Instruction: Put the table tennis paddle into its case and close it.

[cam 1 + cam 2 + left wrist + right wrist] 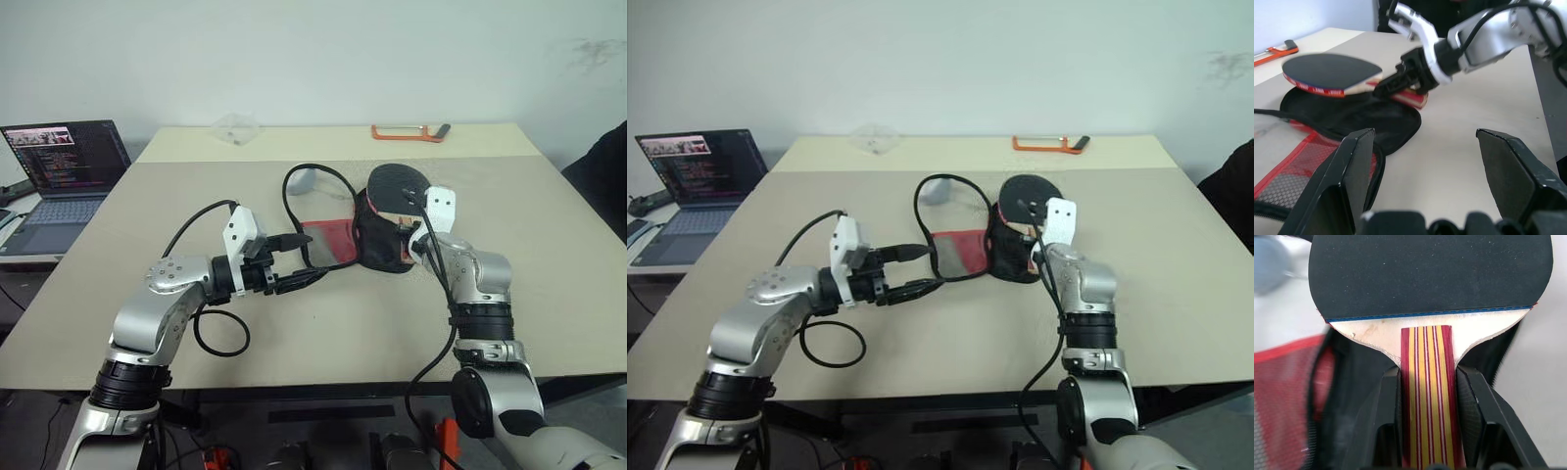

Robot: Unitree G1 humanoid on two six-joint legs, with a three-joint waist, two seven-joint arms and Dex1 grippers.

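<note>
The right gripper (pixel 1427 431) has its two fingers closed on the striped handle of the table tennis paddle (pixel 397 183), one finger pressed against each side of the handle. The blade reaches out past the fingertips, black rubber face up, and hangs above the case (pixel 377 235) rather than lying in it; the left wrist view shows a gap between the blade's red edge and the black fabric below.

The case lies opened out on the table (pixel 549 245). Its black half sits directly under the held paddle, and its red mesh half (pixel 328 240) spreads from there toward the left gripper (pixel 294 262). That gripper's jaws stand wide apart with nothing between them, pointing roughly level at the case, the near rim of the mesh half just ahead of its fingertips. The mesh half's black rim (pixel 318 191) loops out over the table just past the mesh, beyond the left gripper's tips and beside the paddle's blade.

Farther off, well beyond both sets of jaws, an orange-handled tool (pixel 409 132) lies at the table's far edge, and a small clear plastic piece (pixel 235 127) sits at the same edge, more to the left. An open laptop (pixel 64 176) stands on a lower surface off the table's left side, well apart from the left gripper. A dark shape (pixel 602 176) shows at the right edge; what it is cannot be told.
</note>
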